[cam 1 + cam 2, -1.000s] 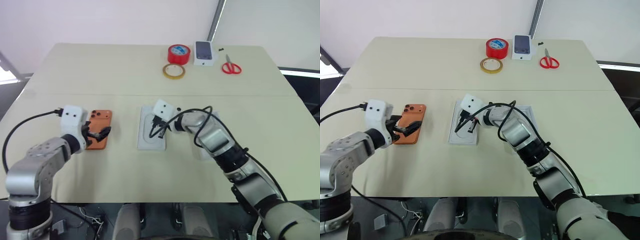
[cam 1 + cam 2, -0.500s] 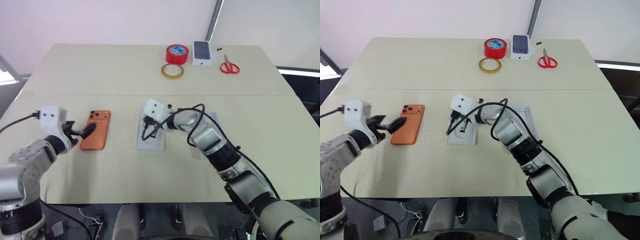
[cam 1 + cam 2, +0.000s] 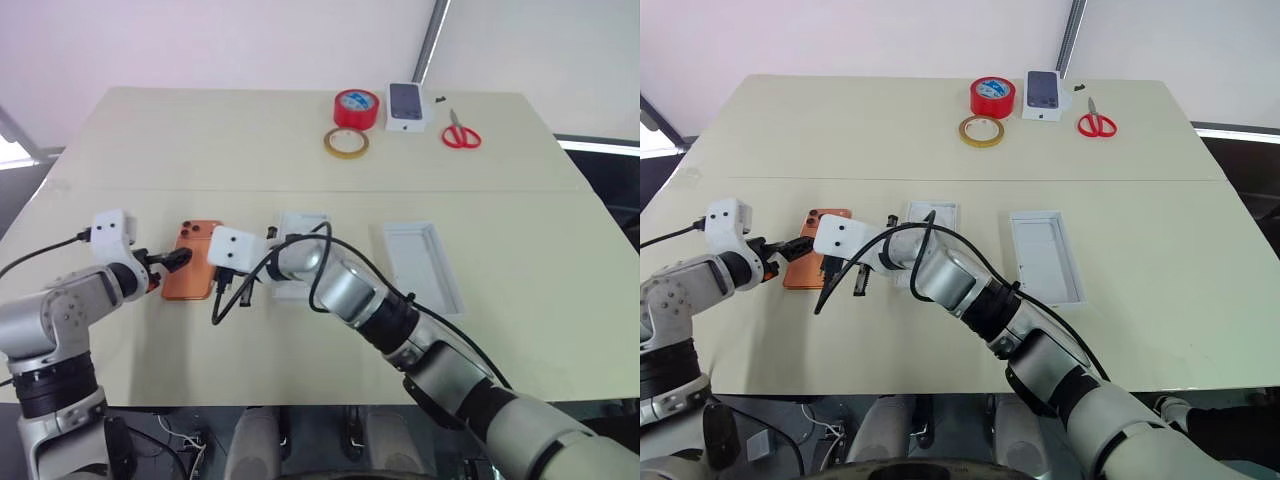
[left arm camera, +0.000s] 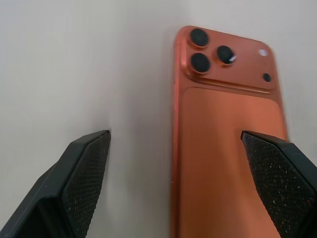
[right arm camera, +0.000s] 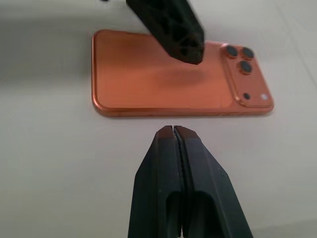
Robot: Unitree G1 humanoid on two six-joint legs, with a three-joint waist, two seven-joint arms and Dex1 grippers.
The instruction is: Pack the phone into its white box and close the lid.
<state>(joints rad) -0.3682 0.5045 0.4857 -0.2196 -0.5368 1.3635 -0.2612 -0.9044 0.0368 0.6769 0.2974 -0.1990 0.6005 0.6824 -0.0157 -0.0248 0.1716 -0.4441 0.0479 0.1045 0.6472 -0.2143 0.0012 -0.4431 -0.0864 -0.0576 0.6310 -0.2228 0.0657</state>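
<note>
Both arms work at the left part of a beige table. Orange phone lies flat, back up, camera cluster at its far end, on the table between the two grippers. Left gripper, jaws wide apart, empty: one finger over bare table left of the phone, the other finger over the phone's right half, so the gap straddles the phone's left long edge. Can't tell if the finger touches the phone.

Right gripper, fingers pressed together, nothing between them, tips just beside the phone's right long edge near its middle; a sliver of table shows between tips and edge in the right wrist view. One black finger of the left gripper hangs over the phone's far side in that view.

White flat insert lies just right of the phone, mostly hidden behind the right forearm. Shallow white tray, open face up and empty, sits well to the right, apart from the phone; can't tell if it is the box or the lid.

At the far edge: red tape roll, yellowish tape roll just in front of it, small white box printed with a dark phone, red scissors.
</note>
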